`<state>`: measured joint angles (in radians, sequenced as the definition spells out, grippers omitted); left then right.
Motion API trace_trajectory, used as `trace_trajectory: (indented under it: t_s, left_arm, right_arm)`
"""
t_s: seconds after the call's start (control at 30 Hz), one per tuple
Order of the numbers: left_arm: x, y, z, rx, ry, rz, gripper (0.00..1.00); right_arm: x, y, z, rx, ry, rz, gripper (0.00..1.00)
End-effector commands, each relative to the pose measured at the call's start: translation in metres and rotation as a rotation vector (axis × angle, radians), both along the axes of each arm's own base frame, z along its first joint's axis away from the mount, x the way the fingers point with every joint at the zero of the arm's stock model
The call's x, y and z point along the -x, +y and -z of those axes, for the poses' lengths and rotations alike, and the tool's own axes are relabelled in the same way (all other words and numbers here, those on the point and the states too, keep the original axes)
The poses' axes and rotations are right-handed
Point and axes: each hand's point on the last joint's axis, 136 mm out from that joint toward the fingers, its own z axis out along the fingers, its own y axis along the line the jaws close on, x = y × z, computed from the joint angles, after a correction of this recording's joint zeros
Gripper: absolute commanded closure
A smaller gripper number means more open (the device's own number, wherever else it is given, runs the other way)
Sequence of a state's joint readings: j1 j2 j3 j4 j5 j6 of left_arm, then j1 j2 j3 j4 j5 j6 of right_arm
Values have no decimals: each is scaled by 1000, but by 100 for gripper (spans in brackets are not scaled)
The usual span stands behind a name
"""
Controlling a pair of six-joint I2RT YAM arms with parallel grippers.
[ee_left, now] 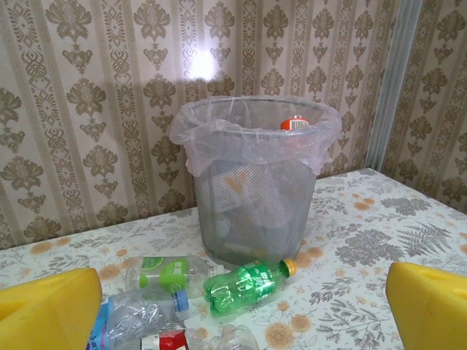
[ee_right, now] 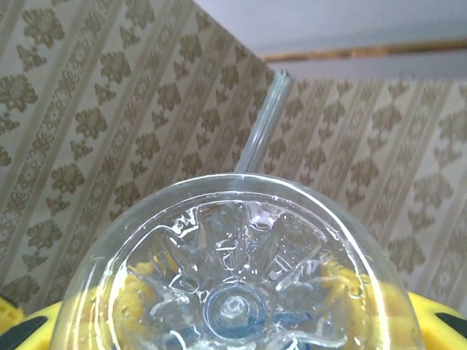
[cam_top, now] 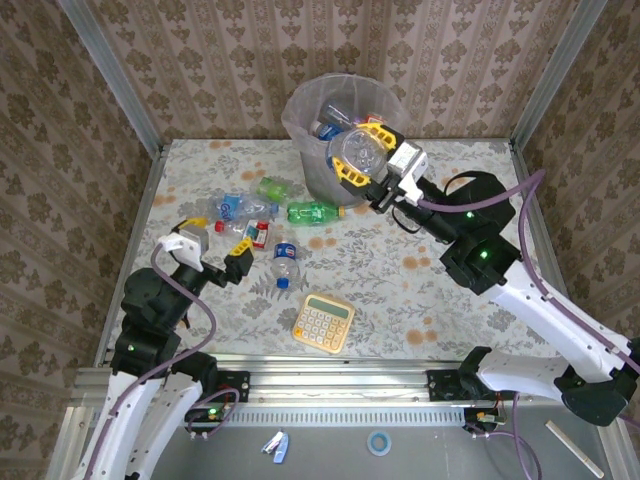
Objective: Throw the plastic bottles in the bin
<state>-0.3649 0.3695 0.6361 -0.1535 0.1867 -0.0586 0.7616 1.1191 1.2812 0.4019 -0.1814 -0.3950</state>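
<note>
Left gripper (cam_top: 220, 245) hangs wide open, with the bottles (cam_top: 250, 215) lying on the table just ahead, between it and the bin (cam_top: 300, 115). Right gripper (cam_top: 360, 153) clamps a clear bottle (ee_right: 233, 292) over the bin's near rim, base toward its wrist, so it is likelier to drop first.

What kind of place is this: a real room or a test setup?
Likely a staged test booth, not a real room: wallpaper panels held in a metal frame closely surround one table.
</note>
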Motion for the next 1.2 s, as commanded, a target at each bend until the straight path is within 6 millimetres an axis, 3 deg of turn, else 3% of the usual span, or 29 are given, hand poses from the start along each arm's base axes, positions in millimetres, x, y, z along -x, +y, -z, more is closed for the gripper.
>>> trace_trajectory:
  t_s: [0.0,0.2,0.47,0.67,0.77,0.9,0.93,1.07,1.17]
  left_arm:
    - [0,3,-6,-9,-46,-15,0]
    - [-1,5,-4,-19,-45,-29,0]
    - [-4,8,-2,-35,-47,-53,0]
    - [-5,11,-1,-43,-43,-69,0]
    - [-6,13,0,-48,-37,-81,0]
    - [-6,12,1,-49,-29,-78,0]
    - [-6,12,1,-49,-28,-79,0]
    - [-8,11,2,-42,-2,-71,0]
    - [-9,2,6,-42,16,-26,0]
  right_arm:
    - [25,-7,-44,-55,-224,17,74]
    - [33,-9,-61,-78,-365,74,76]
    - [36,1,-64,-57,-493,120,77]
    - [11,16,-60,-36,-472,165,77]
    - [-16,22,-54,-7,-376,191,77]
    - [-62,11,-44,-28,-239,217,77]
    - [-90,15,-28,-2,-172,240,77]
    - [-176,0,12,22,65,337,71]
    - [-241,-10,59,94,250,407,57]
